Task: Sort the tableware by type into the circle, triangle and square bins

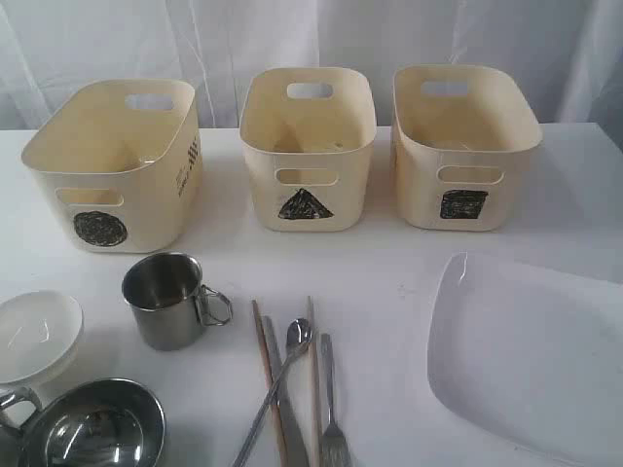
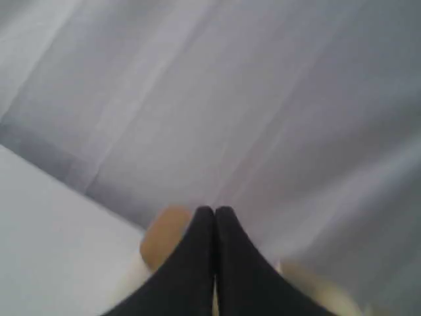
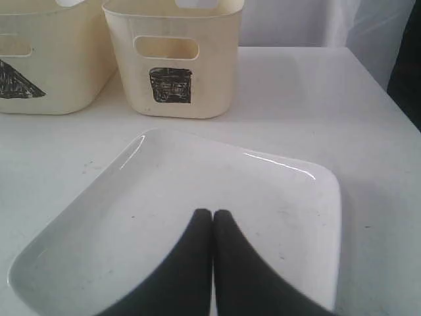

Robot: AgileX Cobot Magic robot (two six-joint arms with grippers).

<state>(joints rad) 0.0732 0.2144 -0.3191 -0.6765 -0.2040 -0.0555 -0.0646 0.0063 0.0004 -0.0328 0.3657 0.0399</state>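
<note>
Your left fingers point(image 2: 197, 263) and right fingers point(image 3: 191, 263) were pressed shut, empty | plate point(image 1: 526, 360) lay flat on the table point(image 1: 389, 263), lower right of frame | likely stiff, slick, breakable; you should take its raised rim

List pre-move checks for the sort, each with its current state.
1. Circle bin, triangle bin and square bin upright, marks facing front: ok.
2. Right gripper open for a grasp: not ok, shut and empty over the plate.
3. Left gripper aimed at tableware: not ok, shut and facing the curtain.
4. Cutlery separated: not ok, spoon lies across the chopsticks.
5. Mug upright, apart from its neighbours: ok.
6. Plate fits the square bin: cannot tell.
</note>
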